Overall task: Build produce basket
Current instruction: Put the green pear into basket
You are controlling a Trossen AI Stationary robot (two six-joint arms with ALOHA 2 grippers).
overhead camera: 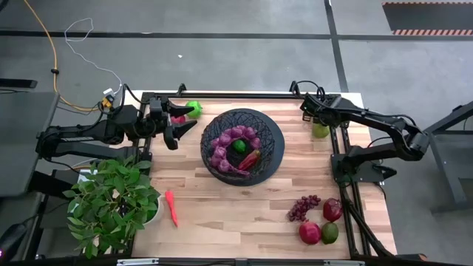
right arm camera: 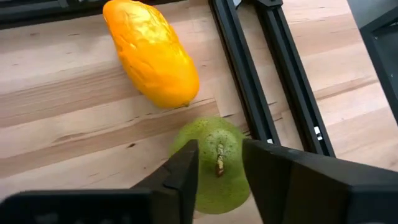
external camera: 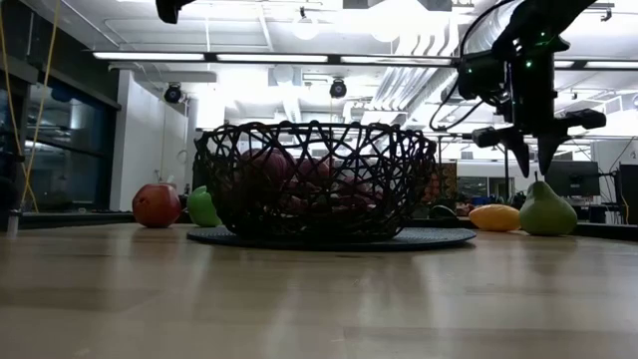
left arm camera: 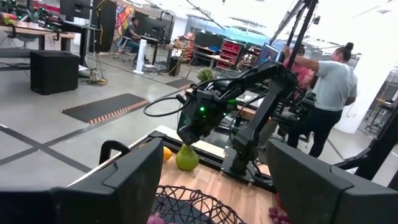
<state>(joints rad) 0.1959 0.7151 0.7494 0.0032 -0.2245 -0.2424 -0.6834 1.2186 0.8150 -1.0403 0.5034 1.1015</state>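
The black mesh basket (overhead camera: 275, 140) stands mid-table and holds a string of purple bulbs (overhead camera: 222, 148), a green round fruit (overhead camera: 239, 146) and a red-orange pepper (overhead camera: 250, 159). At the far right, a green pear (right arm camera: 211, 186) stands upright beside a yellow-orange mango (right arm camera: 152, 53). My right gripper (right arm camera: 220, 167) points steeply down over the pear. It is open by a narrow gap, with one finger on each side of the stem (right arm camera: 219, 158). My left gripper (overhead camera: 181, 127) hangs open and level above the table's far left, with nothing between its fingers, beside a green fruit (overhead camera: 194, 108). My right gripper comes at the pear's top (external camera: 539, 184) from above, its fingers (external camera: 519, 152) on either side of the stem. I cannot tell whether they touch the pear. The pear stands upright on the table.
A grape bunch (overhead camera: 304, 207), two red fruits (overhead camera: 332, 210) (overhead camera: 310, 232) and a green one (overhead camera: 329, 233) lie near right. A slim red pepper (overhead camera: 171, 208) lies beside the potted plant (overhead camera: 111, 203). Black frame rails (right arm camera: 249, 68) run right by the pear.
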